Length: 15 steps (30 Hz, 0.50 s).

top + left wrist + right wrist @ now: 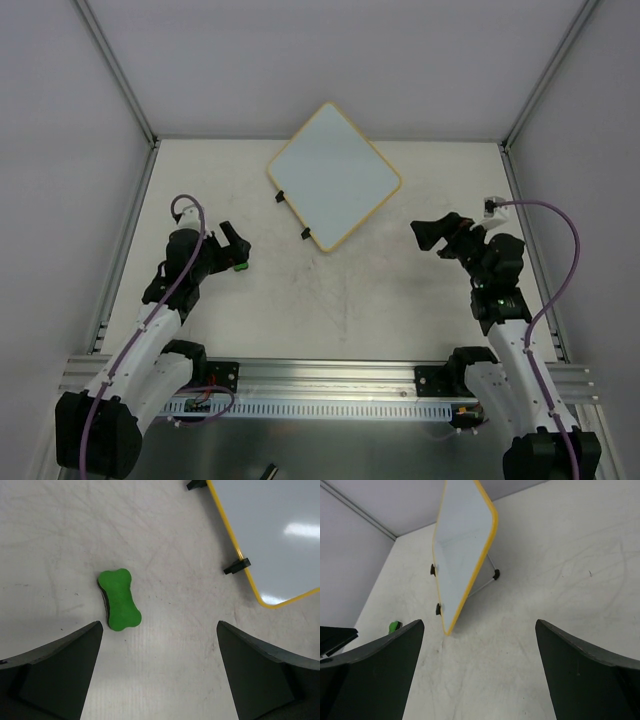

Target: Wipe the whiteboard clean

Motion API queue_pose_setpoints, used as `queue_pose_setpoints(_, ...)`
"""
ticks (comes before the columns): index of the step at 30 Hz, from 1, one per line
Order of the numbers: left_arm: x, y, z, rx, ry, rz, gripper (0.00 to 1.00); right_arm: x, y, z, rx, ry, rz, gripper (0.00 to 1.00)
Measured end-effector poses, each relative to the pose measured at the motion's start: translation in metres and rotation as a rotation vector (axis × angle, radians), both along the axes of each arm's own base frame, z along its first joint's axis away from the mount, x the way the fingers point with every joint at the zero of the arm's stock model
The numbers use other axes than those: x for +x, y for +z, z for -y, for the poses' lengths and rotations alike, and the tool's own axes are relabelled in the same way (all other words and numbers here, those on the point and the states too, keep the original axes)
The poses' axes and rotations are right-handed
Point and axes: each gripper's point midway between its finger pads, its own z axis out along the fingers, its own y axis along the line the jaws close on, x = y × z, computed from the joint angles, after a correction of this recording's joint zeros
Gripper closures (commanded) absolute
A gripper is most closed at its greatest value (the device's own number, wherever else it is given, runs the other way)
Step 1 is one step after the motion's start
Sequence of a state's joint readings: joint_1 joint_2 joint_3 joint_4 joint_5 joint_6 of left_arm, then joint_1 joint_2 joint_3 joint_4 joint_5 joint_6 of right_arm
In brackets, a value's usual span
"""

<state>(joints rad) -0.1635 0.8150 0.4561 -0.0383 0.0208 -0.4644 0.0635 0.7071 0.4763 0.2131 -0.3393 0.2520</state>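
The whiteboard stands tilted at the back middle of the table, white with a yellow rim and two black clips on its near-left edge; no marks show on it. It also shows in the left wrist view and the right wrist view. A green bone-shaped eraser lies on the table just ahead of my left gripper, which is open and empty; in the top view the eraser sits by the left gripper. My right gripper is open and empty, right of the board.
The table is scuffed grey-white, walled by grey panels at the back and sides. A metal rail with the arm bases runs along the near edge. A thin wire stand props the board from behind.
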Motion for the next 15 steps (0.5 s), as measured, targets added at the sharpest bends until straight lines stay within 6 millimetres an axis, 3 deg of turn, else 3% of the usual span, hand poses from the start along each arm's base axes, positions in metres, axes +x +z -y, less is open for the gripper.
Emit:
queue_pose_setpoints(9,-0.025,-0.006,0.012,-0.017,-0.074,0.078,0.01,-0.032,-0.071,0.011,-0.062,-0.038,-0.14,0.01)
queue_pose_setpoints(15,-0.032,-0.002,0.009,-0.008,-0.085,0.174,0.01,-0.044,-0.098,0.018,-0.074,-0.068,-0.138,0.01)
